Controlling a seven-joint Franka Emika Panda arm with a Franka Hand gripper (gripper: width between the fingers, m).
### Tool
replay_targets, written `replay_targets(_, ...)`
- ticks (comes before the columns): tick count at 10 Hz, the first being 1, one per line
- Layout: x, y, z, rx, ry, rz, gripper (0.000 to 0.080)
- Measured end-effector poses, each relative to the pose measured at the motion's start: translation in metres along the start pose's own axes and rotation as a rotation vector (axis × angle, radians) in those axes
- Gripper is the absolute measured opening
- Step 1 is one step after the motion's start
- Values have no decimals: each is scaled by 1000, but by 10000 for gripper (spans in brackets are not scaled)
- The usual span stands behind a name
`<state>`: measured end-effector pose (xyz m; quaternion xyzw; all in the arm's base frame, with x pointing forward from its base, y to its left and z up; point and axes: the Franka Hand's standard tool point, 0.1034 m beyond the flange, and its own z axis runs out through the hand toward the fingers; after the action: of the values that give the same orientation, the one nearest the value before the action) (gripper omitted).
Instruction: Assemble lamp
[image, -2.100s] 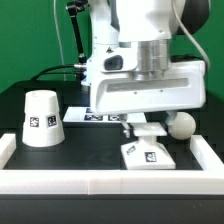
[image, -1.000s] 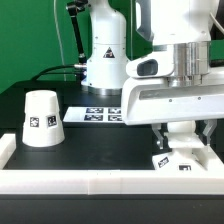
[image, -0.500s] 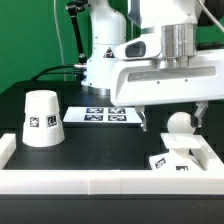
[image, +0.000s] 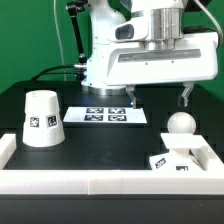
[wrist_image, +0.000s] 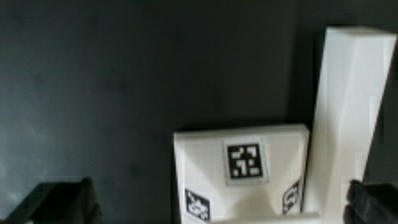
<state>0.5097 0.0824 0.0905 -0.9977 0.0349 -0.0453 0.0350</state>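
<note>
The lamp base (image: 175, 160), a low sloped white square with tags, lies at the exterior view's right, against the white wall there. It also shows in the wrist view (wrist_image: 244, 170), between my fingertips but well below them. The ball-shaped bulb (image: 180, 124) rests well behind the base. The cone shade (image: 40, 118) stands at the exterior view's left. My gripper (image: 158, 97) hangs open and empty above the base and bulb, its dark fingertips (wrist_image: 54, 200) spread wide in the wrist view.
The marker board (image: 108, 114) lies at the back middle. A raised white wall (image: 100, 182) runs along the front, with side walls at both ends; the right one shows in the wrist view (wrist_image: 350, 110). The arm's pedestal (image: 105, 55) and cables stand behind.
The gripper carried the base to the exterior view's right beside the wall, let go of it, opened and rose. The bulb and shade have not moved.
</note>
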Motion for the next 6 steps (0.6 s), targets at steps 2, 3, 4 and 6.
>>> replay_targets(2, -22, -23, 13, -1, -1, -14, 699)
replay_targets(3, -27, -32, 17, -1, -8, -17, 699)
replay_targets(4, -28, -35, 19, 0, -5, -27, 699)
replay_targets(6, -27, -33, 19, -1, -5, -26, 699)
